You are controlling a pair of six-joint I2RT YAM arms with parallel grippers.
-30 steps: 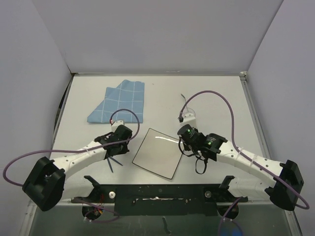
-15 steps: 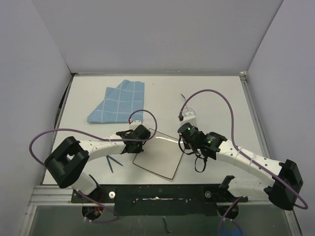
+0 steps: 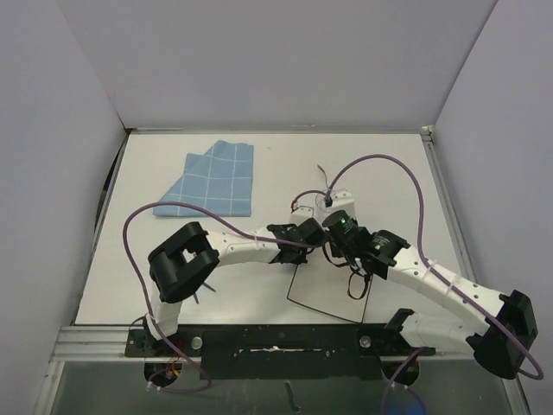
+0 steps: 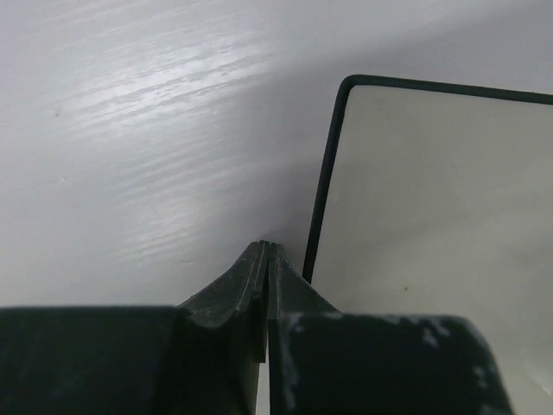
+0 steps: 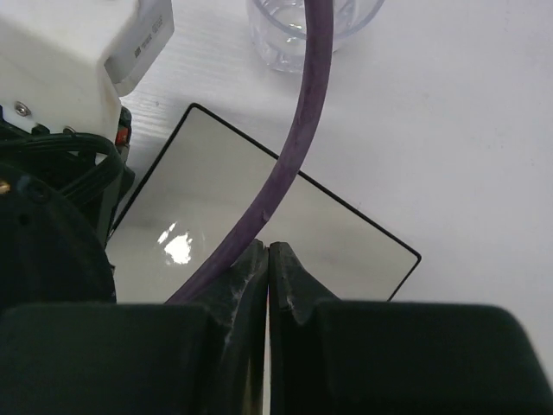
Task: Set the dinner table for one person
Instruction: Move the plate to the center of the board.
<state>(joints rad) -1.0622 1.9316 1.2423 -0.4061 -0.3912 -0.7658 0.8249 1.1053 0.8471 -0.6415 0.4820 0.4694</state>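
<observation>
The dinner table (image 3: 389, 173) is a white tabletop. A square white plate with a thin black rim (image 3: 333, 290) lies on it near the front middle. My left gripper (image 3: 304, 235) reaches far across to the right and is shut and empty. In the left wrist view its tips (image 4: 266, 251) sit on the table right against the plate's left rim (image 4: 324, 199). My right gripper (image 3: 334, 240) is shut and empty. Its tips (image 5: 269, 249) hover over the plate (image 5: 346, 242) beside the left wrist.
A blue white-gridded cloth (image 3: 212, 180) lies at the back left. A clear glass (image 5: 311, 30) stands just beyond the plate. A purple cable (image 5: 294, 130) crosses the right wrist view. A black rail (image 3: 276, 337) runs along the near edge. A dark utensil (image 3: 199, 296) peeks out by the left arm.
My left arm has swung from the left side to the middle, shut tips against the plate's rim. The plate has slid to the right and turned. The right gripper has shifted slightly back.
</observation>
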